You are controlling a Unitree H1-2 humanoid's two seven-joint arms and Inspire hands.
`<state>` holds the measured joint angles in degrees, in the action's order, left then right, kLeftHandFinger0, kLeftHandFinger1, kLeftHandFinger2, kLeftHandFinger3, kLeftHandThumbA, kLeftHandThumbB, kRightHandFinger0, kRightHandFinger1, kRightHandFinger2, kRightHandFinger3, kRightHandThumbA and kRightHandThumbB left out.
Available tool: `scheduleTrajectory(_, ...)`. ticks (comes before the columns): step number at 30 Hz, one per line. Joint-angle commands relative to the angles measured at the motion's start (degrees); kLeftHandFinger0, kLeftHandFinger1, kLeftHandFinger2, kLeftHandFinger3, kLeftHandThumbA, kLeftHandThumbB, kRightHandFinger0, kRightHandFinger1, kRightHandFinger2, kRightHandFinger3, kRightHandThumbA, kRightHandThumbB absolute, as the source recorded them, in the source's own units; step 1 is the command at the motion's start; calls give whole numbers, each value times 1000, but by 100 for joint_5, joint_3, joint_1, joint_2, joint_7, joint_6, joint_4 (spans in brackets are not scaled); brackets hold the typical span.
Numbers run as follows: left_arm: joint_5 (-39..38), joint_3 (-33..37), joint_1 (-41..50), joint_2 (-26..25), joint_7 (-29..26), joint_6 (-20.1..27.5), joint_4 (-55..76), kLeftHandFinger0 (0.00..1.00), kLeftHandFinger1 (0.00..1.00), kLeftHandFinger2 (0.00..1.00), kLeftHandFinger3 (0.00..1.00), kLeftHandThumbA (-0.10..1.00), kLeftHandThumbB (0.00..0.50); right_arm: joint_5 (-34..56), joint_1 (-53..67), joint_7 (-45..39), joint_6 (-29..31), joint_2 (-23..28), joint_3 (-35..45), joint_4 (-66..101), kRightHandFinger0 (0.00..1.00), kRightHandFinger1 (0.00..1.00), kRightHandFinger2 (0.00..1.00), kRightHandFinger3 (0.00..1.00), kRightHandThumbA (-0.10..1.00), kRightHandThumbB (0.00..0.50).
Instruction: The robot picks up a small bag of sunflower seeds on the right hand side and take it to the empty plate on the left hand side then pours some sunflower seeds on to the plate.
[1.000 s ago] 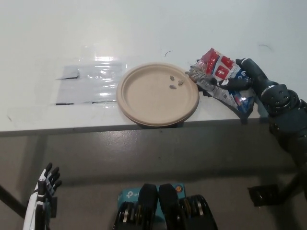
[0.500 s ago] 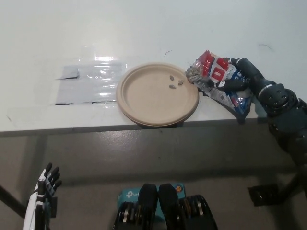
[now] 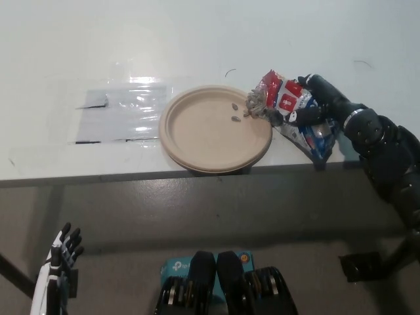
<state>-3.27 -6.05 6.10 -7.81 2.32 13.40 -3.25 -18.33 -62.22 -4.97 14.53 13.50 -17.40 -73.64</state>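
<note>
- We find the right hand [image 3: 314, 98] closed around the seed bag [image 3: 289, 108], mouth tipped at the plate [image 3: 197, 147] rim, where seeds [image 3: 257, 104] bunch.
- Risk: the mouth sits on the rim — seeds may land on the tabletop [image 3: 197, 39].
- The plate overhangs the edge — a nudge could tip it.
- Left hand [image 3: 64, 252] hangs low, fingers spread, empty.
</note>
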Motion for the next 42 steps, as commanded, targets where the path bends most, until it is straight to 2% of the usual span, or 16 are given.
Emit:
scheduleTrajectory(1,-4,33,-83,-132,112,53,91,1000,1000,1000,1000,1000,216,-234,-481,87,363,149,-165,213,126,537,775,646,864,81)
scheduleTrajectory(4,37,59,-98,-169,119,99,52,1000,1000,1000,1000,1000,210,-326,-457,111,477,222,-272,254,112,517,762,659,837,62)
scheduleTrajectory(8,-18,84,-120,-186,155,94,70,1000,1000,1000,1000,1000,194,-557,-438,138,519,317,-525,395,131,520,763,682,849,77)
scheduleTrajectory(14,73,112,-179,-231,161,97,47,1000,1000,1000,1000,1000,196,-1027,-405,299,450,461,-949,806,148,529,791,717,845,70)
scheduleTrajectory(15,71,115,-187,-236,173,96,45,1000,1000,1000,1000,1000,197,-1084,-394,328,443,480,-995,864,167,546,796,706,831,65)
scheduleTrajectory(17,79,126,-201,-244,188,137,17,1000,1000,1000,1000,1000,185,-1265,-348,496,497,531,-1138,1037,117,523,765,641,796,65)
scheduleTrajectory(23,104,155,-206,-249,223,-2,127,1000,1000,1000,1000,1000,176,-1517,-228,567,351,634,-1290,1430,110,534,789,623,813,90)
scheduleTrajectory(24,133,159,-213,-259,219,-41,147,1000,1000,1000,1000,1000,181,-1609,-234,723,453,642,-1336,1392,167,528,749,560,818,93)
scheduleTrajectory(27,97,165,-243,-265,246,-81,158,1000,1000,1000,1000,1000,208,-1756,-269,886,477,656,-1410,1377,71,416,614,391,845,96)
scheduleTrajectory(28,106,171,-256,-271,255,-95,162,1000,1000,1000,1000,1000,213,-1812,-281,958,484,664,-1428,1392,50,399,600,375,830,94)
scheduleTrajectory(32,132,186,-261,-303,283,-71,157,1000,1000,1000,1000,1000,219,-1964,-312,1073,449,662,-1491,1387,11,382,586,347,842,88)
scheduleTrajectory(33,131,188,-267,-307,285,-49,142,1000,1000,1000,1000,1000,208,-2022,-322,1106,450,664,-1523,1377,35,395,589,348,846,85)
scheduleTrajectory(35,206,200,-275,-327,259,-26,123,1000,1000,1000,1000,1000,201,-2164,-307,1117,319,674,-1589,1468,0,368,567,315,857,96)
scheduleTrajectory(38,235,214,-291,-349,257,-25,116,1000,1000,1000,1000,1000,218,-2235,-288,1257,437,689,-1602,1477,0,302,521,268,840,105)
scheduleTrajectory(42,188,215,-310,-363,281,-41,95,1000,1000,1000,1000,1000,232,-2444,-296,1490,492,691,-1698,1413,0,306,526,264,840,111)
